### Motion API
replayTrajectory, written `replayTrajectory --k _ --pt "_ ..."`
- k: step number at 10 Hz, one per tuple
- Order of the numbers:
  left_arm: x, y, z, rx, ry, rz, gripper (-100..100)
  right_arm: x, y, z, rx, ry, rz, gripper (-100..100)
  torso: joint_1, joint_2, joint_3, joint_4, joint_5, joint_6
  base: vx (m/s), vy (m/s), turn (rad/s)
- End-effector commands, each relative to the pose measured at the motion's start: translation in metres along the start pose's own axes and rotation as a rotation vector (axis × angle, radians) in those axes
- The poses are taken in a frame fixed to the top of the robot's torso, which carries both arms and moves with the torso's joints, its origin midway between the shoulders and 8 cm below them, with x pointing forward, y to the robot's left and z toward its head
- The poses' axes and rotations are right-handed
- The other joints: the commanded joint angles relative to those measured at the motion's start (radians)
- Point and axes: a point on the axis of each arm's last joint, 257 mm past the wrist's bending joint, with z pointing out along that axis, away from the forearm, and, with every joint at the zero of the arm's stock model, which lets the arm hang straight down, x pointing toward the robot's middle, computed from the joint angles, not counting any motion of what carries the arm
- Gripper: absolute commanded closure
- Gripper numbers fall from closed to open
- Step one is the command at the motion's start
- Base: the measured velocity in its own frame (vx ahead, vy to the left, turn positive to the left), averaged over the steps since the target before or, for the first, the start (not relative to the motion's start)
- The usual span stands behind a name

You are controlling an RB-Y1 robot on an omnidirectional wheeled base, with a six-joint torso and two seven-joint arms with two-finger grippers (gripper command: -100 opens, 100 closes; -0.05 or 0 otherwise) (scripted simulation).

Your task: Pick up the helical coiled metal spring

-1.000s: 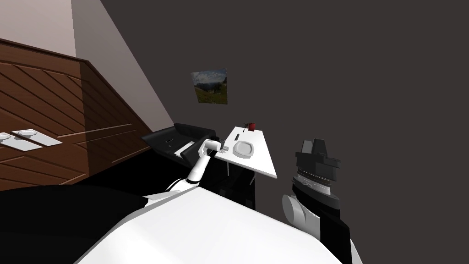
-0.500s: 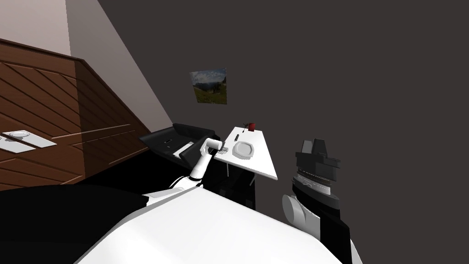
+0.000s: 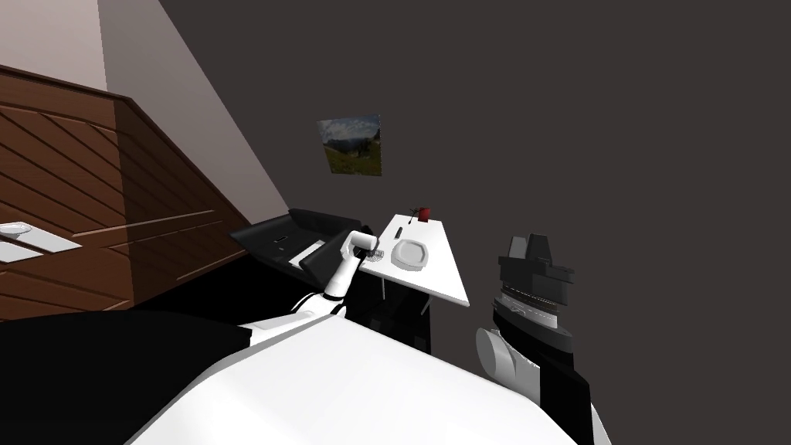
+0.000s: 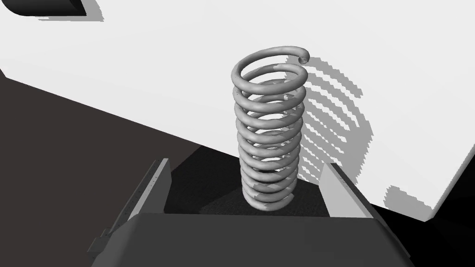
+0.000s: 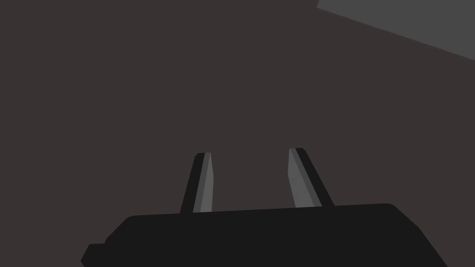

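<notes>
A grey coiled spring (image 4: 270, 134) lies on the white table (image 4: 371, 55) near its corner edge, casting a striped shadow. My left gripper (image 4: 247, 164) is open, and the spring's near end sits between its two fingers (image 4: 155, 185) without touching either. In the head view the left gripper (image 3: 369, 249) reaches the table's near left corner, where the spring (image 3: 377, 253) shows small. My right gripper (image 5: 250, 160) is open and holds nothing; that arm (image 3: 533, 270) is raised at the right, away from the table.
On the table (image 3: 440, 266) stand a white plate (image 3: 409, 253), a dark pen-like object (image 3: 399, 230) and a red cup (image 3: 424, 212) at the far end. A black sofa (image 3: 290, 232) stands left of the table. Wooden panelling (image 3: 116, 201) runs along the left.
My left hand has moved slightly right, closer to the spring at the table corner. The head camera has turned a little. The right arm has not moved.
</notes>
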Motion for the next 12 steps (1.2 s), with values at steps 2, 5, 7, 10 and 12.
replayTrajectory --k 2,5,7,10,12 --pt "0.003 0.013 0.001 -0.07 0.001 0.007 -100 0.0 0.0 0.0 0.0 0.0 0.0 0 0.0 0.0 0.0 0.0 0.0 0.0 0.034 0.007 -0.022" --pt "0.005 0.02 0.003 -0.098 0.003 0.009 -100 0.0 0.0 0.0 0.0 0.0 0.0 0 0.0 0.0 0.0 0.0 0.0 0.0 0.033 0.007 -0.013" --pt "0.005 0.024 0.011 -0.101 0.003 0.009 -100 0.0 0.0 0.0 0.0 0.0 0.0 0 0.0 0.002 0.001 0.0 0.0 0.0 0.006 0.001 -0.002" --pt "0.006 0.028 0.023 -0.1 0.002 0.008 -100 0.0 0.0 0.0 0.0 0.0 0.0 0 0.0 0.001 0.001 0.0 0.0 0.0 0.019 0.006 -0.004" --pt "0.006 0.027 0.02 -0.1 0.002 0.008 100 0.0 0.0 0.0 0.0 0.0 0.0 0 0.0 0.002 0.001 0.0 0.0 0.0 0.004 0.002 0.0"
